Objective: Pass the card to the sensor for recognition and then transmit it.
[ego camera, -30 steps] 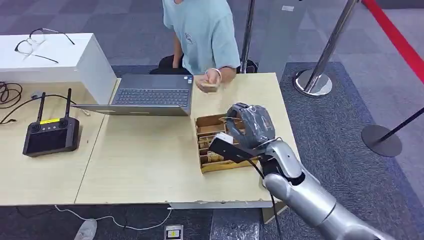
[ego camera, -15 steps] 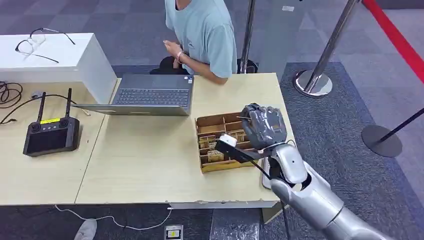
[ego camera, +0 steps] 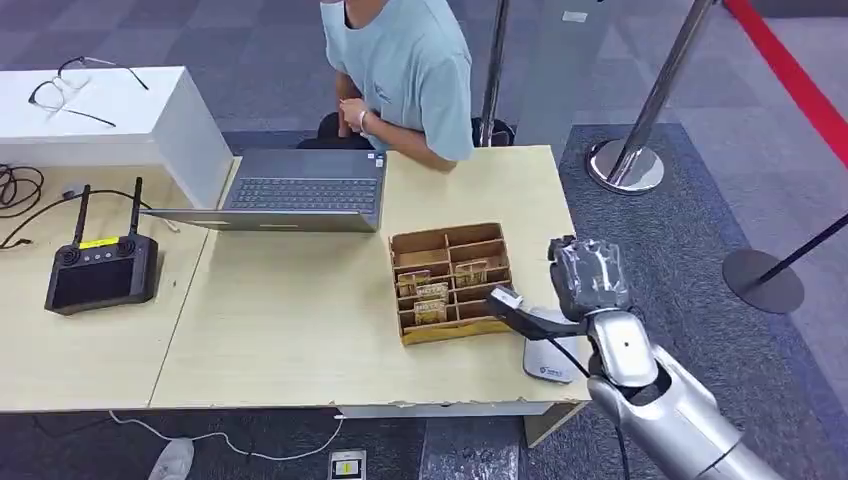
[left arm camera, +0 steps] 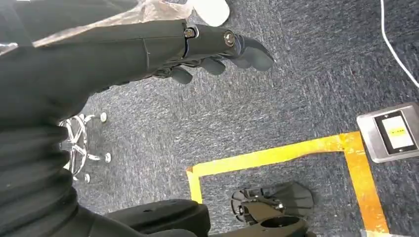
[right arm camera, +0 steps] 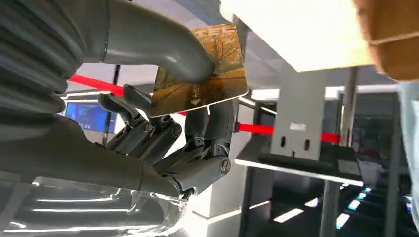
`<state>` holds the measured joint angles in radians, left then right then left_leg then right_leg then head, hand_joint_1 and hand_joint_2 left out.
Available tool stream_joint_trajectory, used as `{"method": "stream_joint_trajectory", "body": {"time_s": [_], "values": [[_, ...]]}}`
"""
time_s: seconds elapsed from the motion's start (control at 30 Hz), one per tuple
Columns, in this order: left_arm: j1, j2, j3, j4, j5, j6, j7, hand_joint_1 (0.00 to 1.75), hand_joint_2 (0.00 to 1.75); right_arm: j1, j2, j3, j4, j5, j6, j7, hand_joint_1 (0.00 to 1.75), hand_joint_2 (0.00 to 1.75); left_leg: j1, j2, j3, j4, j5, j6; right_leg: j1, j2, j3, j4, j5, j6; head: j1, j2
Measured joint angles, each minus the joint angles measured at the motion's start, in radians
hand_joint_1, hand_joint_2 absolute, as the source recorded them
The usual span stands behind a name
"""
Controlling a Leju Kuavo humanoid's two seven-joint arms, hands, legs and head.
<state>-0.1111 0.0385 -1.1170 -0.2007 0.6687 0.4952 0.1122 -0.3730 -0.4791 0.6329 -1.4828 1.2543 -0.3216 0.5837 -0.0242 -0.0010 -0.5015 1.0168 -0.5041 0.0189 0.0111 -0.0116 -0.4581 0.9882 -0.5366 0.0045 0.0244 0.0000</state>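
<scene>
Head view: my right hand (ego camera: 588, 275) hangs off the table's (ego camera: 300, 330) right edge, just past the grey sensor pad (ego camera: 549, 358) that lies flat at the near right corner. From up here I see the back of the hand under its clear cover and cannot tell what it carries.

Right wrist view settles it: the thumb (right arm camera: 163, 47) presses a gold-brown card (right arm camera: 202, 74) against the dark fingers (right arm camera: 212, 123), so the right hand pinches the card, held up in the air beside the table edge.

Left wrist view: left hand (left arm camera: 207, 49) hangs over blue-grey carpet, fingers loosely curled, nothing in them.

Cardboard divider box (ego camera: 450, 283): open top, several compartments. More cards (ego camera: 432, 298) of the same brown stand in the middle and near compartments; the far row looks bare. I cannot count them.

A person in a pale teal shirt (ego camera: 410, 70) sits at the far side behind the open laptop (ego camera: 295, 190). Black remote controller (ego camera: 100, 268) lies to the left.
</scene>
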Motion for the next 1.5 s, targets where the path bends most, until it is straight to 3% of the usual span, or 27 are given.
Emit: {"method": "stream_joint_trajectory", "body": {"time_s": [0.6,1.5], "values": [[0.000,0.000,0.000,0.000,0.005,0.002,0.000,0.00,1.75,0.028,-0.020,-0.030,0.000,0.007,0.024,0.006,1.75,1.75,0.000,0.000,0.000,0.000,0.000,0.000,0.000,0.000,0.000,0.000,0.000,0.000,0.000,0.000],[0.000,0.000,0.001,0.000,0.037,0.008,0.012,0.00,1.75,0.282,-0.016,-0.087,-0.111,0.003,-0.002,0.051,1.75,1.75,0.000,0.000,0.000,-0.001,0.000,0.000,0.000,0.000,0.000,0.000,0.000,0.000,0.000,0.000]]}}
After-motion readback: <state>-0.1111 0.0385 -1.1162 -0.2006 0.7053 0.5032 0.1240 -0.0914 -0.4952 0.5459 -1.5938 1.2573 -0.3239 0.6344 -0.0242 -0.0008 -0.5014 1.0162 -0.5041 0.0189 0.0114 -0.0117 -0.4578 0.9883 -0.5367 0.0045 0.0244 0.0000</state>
